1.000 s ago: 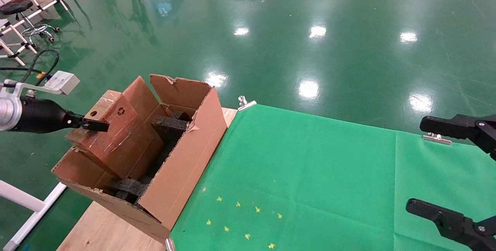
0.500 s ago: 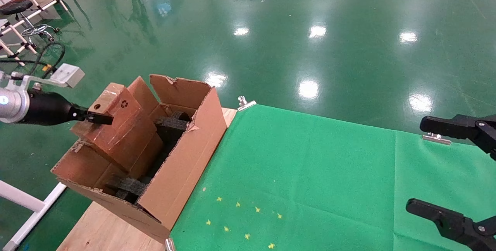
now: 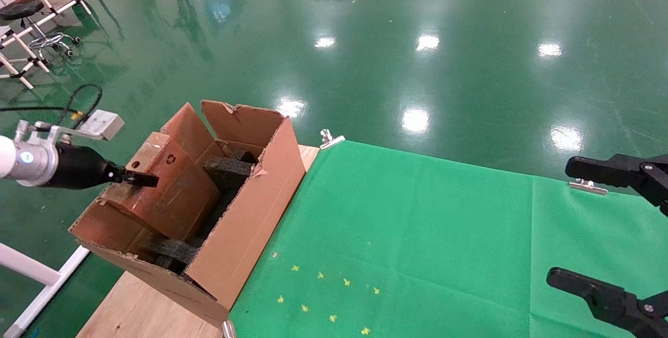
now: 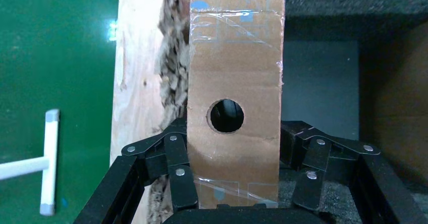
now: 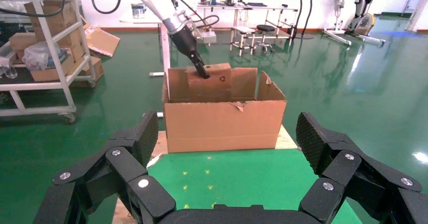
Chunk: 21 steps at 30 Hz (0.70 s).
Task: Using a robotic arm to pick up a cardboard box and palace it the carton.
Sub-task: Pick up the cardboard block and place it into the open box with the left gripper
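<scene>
The reddish-brown taped cardboard box (image 3: 172, 194) is tilted inside the carton (image 3: 250, 223), its lower part below the carton's rim. My left gripper (image 3: 138, 178) is shut on the box's upper end, near the round hole and recycling mark. In the left wrist view the box (image 4: 234, 72) fills the gap between my left gripper's (image 4: 234, 153) black fingers (image 4: 179, 183). Black foam pieces (image 3: 229, 167) lie in the carton beside the box. My right gripper (image 3: 584, 226) hangs open and empty over the table's right side. The right wrist view shows the carton (image 5: 222, 123) with the box (image 5: 209, 80) sticking up.
The carton stands on the wooden board (image 3: 135, 306) at the left end of the green cloth (image 3: 417, 233). Metal clips (image 3: 331, 140) hold the cloth's far edge. Small yellow marks (image 3: 323, 296) dot the cloth near the front. A white frame bar (image 3: 31, 275) runs below the table's left corner.
The left gripper has carried the cardboard box down, so it now sits deeper in the carton. The right gripper has not moved.
</scene>
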Motion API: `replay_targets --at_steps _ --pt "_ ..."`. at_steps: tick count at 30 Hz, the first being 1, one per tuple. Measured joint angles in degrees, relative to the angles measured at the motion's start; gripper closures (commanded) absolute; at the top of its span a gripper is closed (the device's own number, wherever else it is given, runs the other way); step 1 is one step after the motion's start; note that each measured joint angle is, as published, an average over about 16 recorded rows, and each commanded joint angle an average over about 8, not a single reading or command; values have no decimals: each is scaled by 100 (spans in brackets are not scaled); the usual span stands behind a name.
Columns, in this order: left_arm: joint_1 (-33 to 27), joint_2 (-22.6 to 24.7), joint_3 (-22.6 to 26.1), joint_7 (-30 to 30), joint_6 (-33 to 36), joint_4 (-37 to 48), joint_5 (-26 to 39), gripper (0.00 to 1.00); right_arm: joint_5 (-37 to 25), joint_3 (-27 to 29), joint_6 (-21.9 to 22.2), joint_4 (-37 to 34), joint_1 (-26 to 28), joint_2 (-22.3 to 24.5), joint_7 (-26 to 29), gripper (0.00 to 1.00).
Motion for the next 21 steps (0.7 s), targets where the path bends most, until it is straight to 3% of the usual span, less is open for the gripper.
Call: replay_targets --at_steps 21 --pt "703 387 -108 -68 -749 270 -158 100 0 0 0 0 0 0 0 0"
